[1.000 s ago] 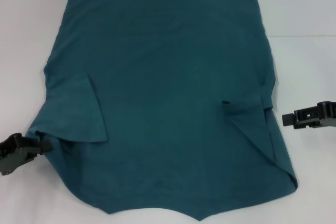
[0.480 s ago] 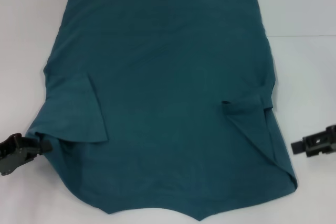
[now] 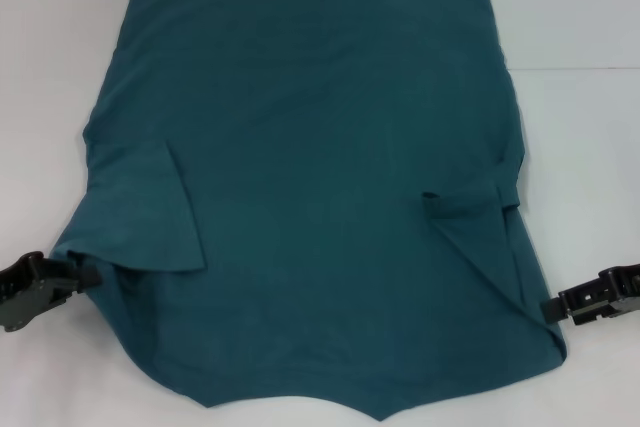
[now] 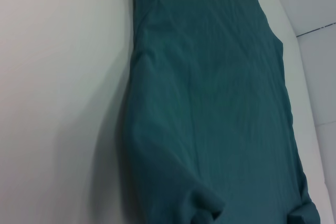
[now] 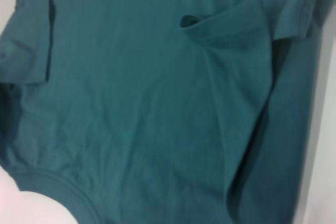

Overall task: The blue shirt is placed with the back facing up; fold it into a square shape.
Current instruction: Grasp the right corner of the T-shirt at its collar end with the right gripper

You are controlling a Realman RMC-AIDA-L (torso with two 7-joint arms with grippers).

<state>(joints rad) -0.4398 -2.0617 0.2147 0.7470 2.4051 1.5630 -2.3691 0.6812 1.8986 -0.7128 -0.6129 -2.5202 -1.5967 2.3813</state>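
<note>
The blue shirt (image 3: 320,147) lies spread on the white table, plain side up, with both sleeves folded in over the body. My left gripper (image 3: 85,273) sits low at the shirt's near left corner, shut on the fabric edge. The left wrist view shows that side of the shirt (image 4: 220,103) raised a little, with a shadow under it. My right gripper (image 3: 552,307) is at the shirt's near right edge, its tip touching the fabric. The right wrist view looks across the shirt (image 5: 147,103), its collar curve and the folded right sleeve.
The white table (image 3: 580,147) shows as bare strips to the left and right of the shirt. A thin seam line (image 3: 575,69) crosses the table on the right. The shirt's near collar edge reaches the bottom of the head view.
My right gripper has moved toward me and inward, from beside the folded sleeve to the shirt's near right edge. The left gripper has shifted only slightly. The shirt lies as before.
</note>
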